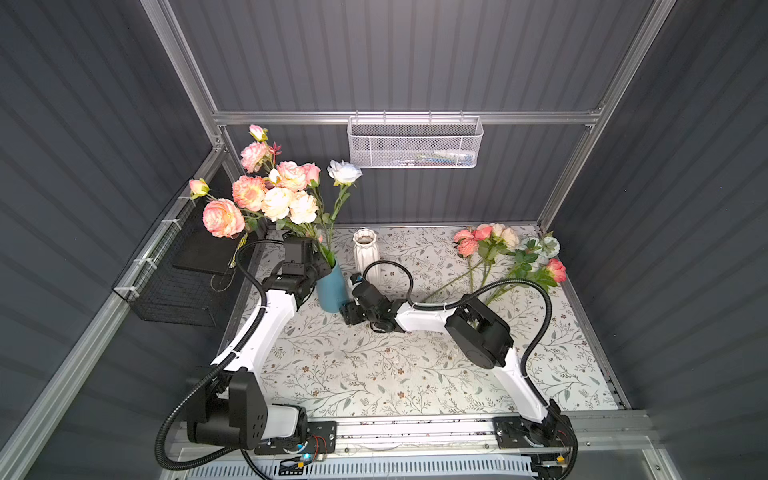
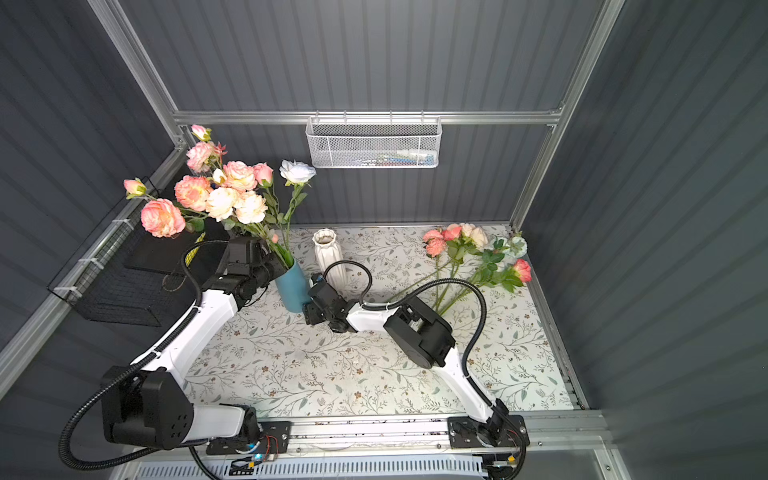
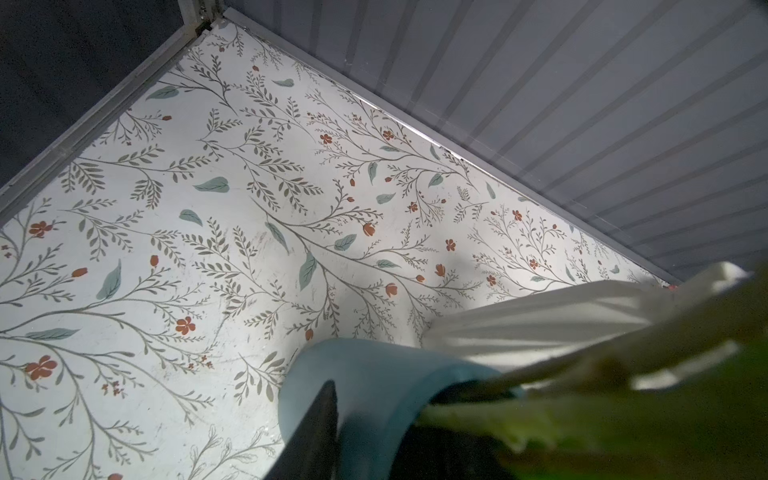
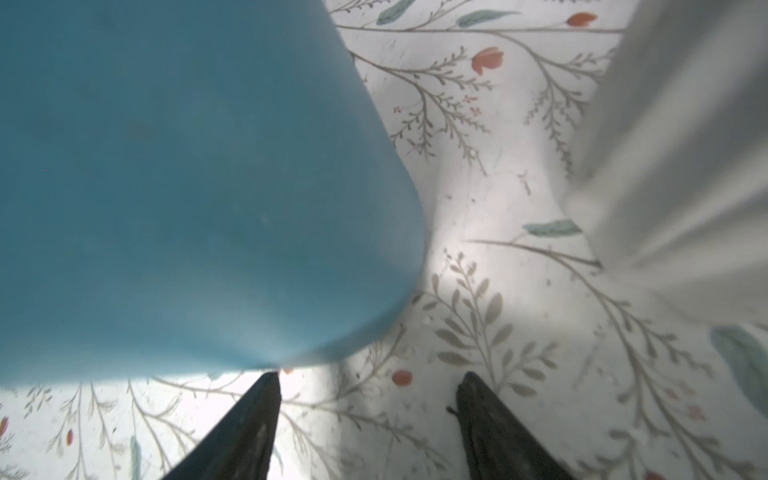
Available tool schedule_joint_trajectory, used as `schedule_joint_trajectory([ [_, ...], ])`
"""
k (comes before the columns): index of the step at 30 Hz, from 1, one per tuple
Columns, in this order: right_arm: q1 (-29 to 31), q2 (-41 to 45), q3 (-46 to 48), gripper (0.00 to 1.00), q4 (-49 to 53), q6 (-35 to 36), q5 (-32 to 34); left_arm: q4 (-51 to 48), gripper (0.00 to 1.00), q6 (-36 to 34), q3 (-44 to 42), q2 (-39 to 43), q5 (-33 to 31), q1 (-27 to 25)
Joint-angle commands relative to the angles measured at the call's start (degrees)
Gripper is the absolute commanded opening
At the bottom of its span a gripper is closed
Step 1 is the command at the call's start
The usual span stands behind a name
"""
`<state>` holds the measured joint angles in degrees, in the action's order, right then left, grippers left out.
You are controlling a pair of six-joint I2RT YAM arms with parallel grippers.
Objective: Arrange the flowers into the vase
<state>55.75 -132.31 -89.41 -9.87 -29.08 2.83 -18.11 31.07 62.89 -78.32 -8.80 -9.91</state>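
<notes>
While the floral-print worktop [image 1: 415, 374] carries everything, most flowers [image 1: 274, 199] stand in the blue vase [image 1: 332, 293] toward its far-left corner, and loose flowers [image 1: 498, 253] lie by the far-right corner. A white ribbed vase [image 1: 366, 249] stands just beside the blue one. The right gripper [image 4: 370, 376] gapes wide and empty at the blue vase's foot. The left gripper [image 1: 322, 262] sits at the stems by the rim; its hold cannot be told.

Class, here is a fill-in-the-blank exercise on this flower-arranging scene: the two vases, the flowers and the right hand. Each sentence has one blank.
The tall bouquet stands in a vase coloured ____.
The ribbed white vase holds ____ flowers.
The right hand has its jaws ____, with nothing between them.
In both top views the loose flowers lie to the ____ of both vases.
Missing words: blue; no; open; right.
</notes>
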Motion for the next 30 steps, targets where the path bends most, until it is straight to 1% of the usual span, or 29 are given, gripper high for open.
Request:
schedule_joint_trajectory([
  [1, -0.2, 4.3, 6.6, 0.71, -0.9, -1.5, -0.6, -6.5, 0.39, -0.9, -0.5, -2.5, 0.0, 0.4],
  [3, -0.2, 7.7, 11.2, 0.71, -2.9, -2.0, -0.6, -6.9, 0.4, -0.9, -0.3, -2.4, -0.2, 0.5],
  [5, -0.1, 10.9, 15.5, 0.71, -4.9, -2.5, -1.0, -7.5, 0.44, -0.8, 0.4, -2.1, -0.3, 0.5],
  [10, 0.2, 15.9, 21.4, 0.71, -7.4, -3.2, -0.6, -8.7, 0.52, -0.1, 0.8, 0.9, -1.5, 0.5],
  [13, 0.2, 17.1, 22.5, 0.72, -7.8, -3.3, -0.5, -8.9, 0.57, -0.1, 1.5, 2.9, -2.1, 0.5],
  [15, 0.2, 17.4, 22.6, 0.71, -7.8, -3.4, -0.4, -9.7, 0.59, -0.2, 2.8, 3.6, -2.3, 0.5],
  [19, 0.2, 18.0, 22.8, 0.72, -8.1, -3.5, 0.1, -12.5, 0.59, -0.1, 5.0, 4.6, -2.8, 0.5],
  [24, 0.2, 18.9, 22.9, 0.72, -7.9, -3.1, 0.7, -14.8, 0.6, 0.0, 5.7, 6.0, -4.4, 0.6],
  [30, 0.1, 19.3, 23.0, 0.72, -7.7, -3.0, 1.3, -15.3, 0.61, 1.0, 6.8, 8.3, -4.0, 0.5],
])
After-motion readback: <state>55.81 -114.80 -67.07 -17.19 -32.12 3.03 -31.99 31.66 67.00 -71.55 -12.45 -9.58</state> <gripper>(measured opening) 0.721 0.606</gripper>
